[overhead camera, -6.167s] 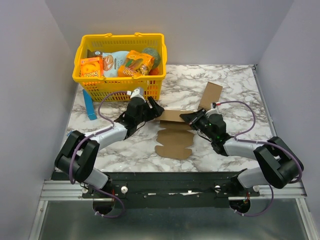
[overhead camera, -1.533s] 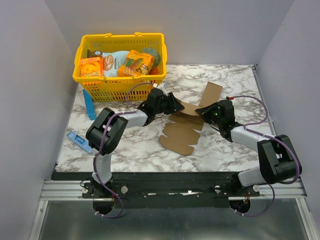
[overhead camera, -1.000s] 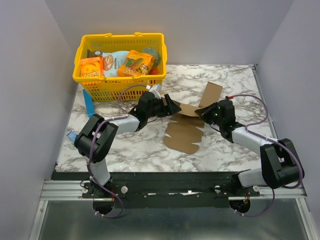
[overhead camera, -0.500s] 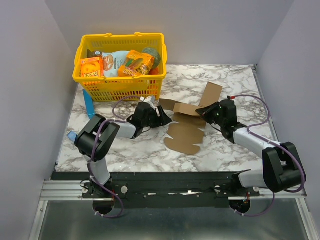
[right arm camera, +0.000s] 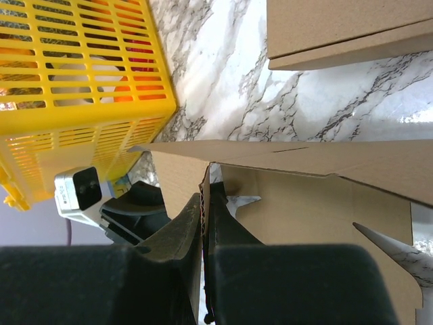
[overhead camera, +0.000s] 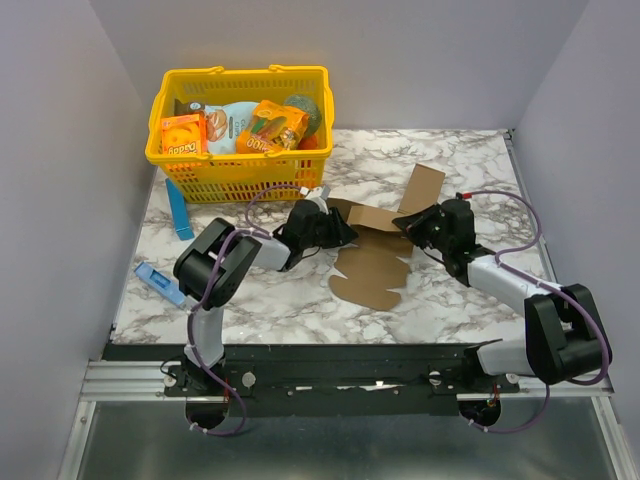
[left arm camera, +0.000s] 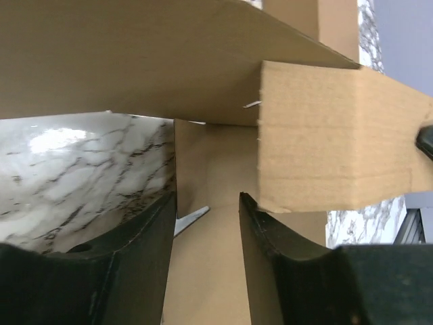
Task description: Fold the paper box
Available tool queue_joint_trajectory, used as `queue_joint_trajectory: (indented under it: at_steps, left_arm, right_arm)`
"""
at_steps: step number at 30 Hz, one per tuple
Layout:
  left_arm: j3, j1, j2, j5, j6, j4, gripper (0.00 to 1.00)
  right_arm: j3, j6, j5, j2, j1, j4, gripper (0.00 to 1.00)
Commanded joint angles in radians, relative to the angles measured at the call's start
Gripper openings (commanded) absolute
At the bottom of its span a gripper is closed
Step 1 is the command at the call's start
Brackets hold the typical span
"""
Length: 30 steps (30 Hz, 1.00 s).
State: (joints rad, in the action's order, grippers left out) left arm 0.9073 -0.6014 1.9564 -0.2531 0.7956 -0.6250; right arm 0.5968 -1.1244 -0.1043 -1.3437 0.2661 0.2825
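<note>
The paper box [overhead camera: 368, 268] lies in the middle of the marble table [overhead camera: 470, 160], between the 2 arms, as an unfolded brown die-cut sheet. Its near part, with the scalloped edge, is flat on the marble, while the far panels are lifted off the surface.

The right gripper [overhead camera: 407, 227] is at the right side of the sheet. In the right wrist view its fingers [right arm camera: 177, 238] are pressed together on the edge of 1 raised flap, so that only the thin corrugated edge shows between them. It has a firm pinch on the paper box.

The left gripper [overhead camera: 337, 230] is at the left side of the sheet, opposite to the right one. In the left wrist view its 2 fingers [left arm camera: 132, 261] stand partly apart, and through the gap the flat cardboard shows. A folded flap hangs just above the finger on the right of that view (its corner is very near the fingertip, but I cannot tell if they touch). Nothing is clamped between the jaws.

At the far left of the table stands a yellow basket [overhead camera: 250, 178] with orange snack boxes [overhead camera: 183, 134] and other packets inside. A blue strip [overhead camera: 178, 210] is just beside the basket's near left corner, and another blue object [overhead camera: 158, 283] lies at the left edge of the table. A second brown cardboard piece [overhead camera: 421, 190] lies on the marble beyond the right gripper
</note>
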Motion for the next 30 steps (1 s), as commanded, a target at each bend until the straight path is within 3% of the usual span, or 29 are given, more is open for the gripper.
queue_joint_trajectory:
  at_steps: [1,6,13,17,18,21,26,30]
  left_arm:
    - [0.004,-0.018,-0.005,0.014,-0.016,-0.116,0.45]
    - [-0.008,-0.037,-0.002,-0.025,0.017,-0.2,0.37]
    - [-0.067,-0.052,-0.007,-0.106,0.034,-0.298,0.38]
    - [-0.244,0.024,-0.195,-0.129,-0.001,-0.289,0.58]
    - [-0.278,0.043,-0.241,-0.13,-0.013,-0.279,0.69]
    - [-0.376,0.097,-0.445,-0.097,-0.122,-0.142,0.81]
    - [-0.398,0.144,-0.692,0.046,-0.269,0.166,0.91]
    - [-0.355,0.213,-0.648,0.09,-0.291,0.219,0.91]
  right_arm:
    - [-0.011,0.018,-0.009,-0.012,-0.005,-0.028,0.14]
    - [-0.011,0.02,-0.008,-0.017,-0.005,-0.026,0.14]
    - [-0.023,0.017,-0.005,-0.005,-0.007,-0.026,0.14]
    - [-0.029,0.032,-0.02,0.043,-0.011,-0.035,0.14]
    - [-0.034,0.038,-0.024,0.052,-0.013,-0.039,0.14]
    - [-0.04,0.06,-0.052,0.083,-0.025,-0.072,0.14]
    - [-0.068,0.113,-0.107,0.15,-0.042,-0.157,0.14]
    - [-0.088,0.15,-0.12,0.201,-0.051,-0.21,0.14]
